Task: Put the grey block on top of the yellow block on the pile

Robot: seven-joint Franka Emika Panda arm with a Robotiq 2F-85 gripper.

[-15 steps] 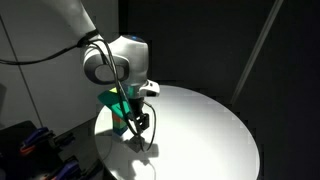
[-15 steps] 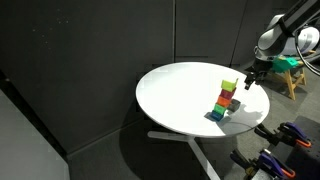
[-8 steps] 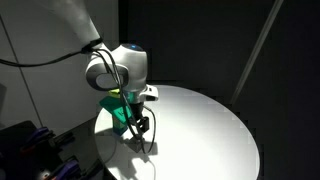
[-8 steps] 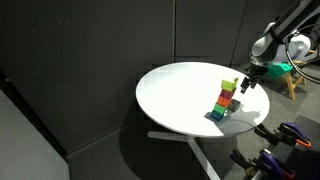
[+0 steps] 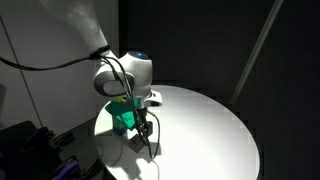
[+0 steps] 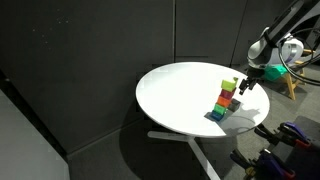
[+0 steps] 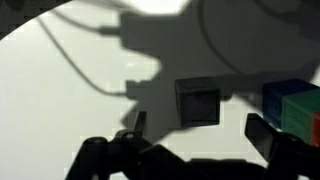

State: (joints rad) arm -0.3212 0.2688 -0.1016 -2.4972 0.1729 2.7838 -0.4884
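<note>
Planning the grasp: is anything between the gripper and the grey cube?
Nothing visible. In the wrist view the small matte grey cube lies on the white round table just ahead of the open gripper; the pile of coloured cubes stands off to one side.

There is one round worktop [image 6: 170,95]. On it stands one pile [image 6: 225,100]. I count five blocks in the pile: one yellow block [image 6: 230,85] on top, then one red block [image 6: 228,95], one orange block, one green block and one blue block [image 6: 217,114] at the bottom. The bottom is small and hard to see, so I cannot be sure of it. The wrist view shows one grey block [image 7: 198,102]. That makes six blocks. There is one arm [image 5: 125,72] with one tool [image 7: 195,122]. The tool has two fingers [image 7: 135,125].
</note>
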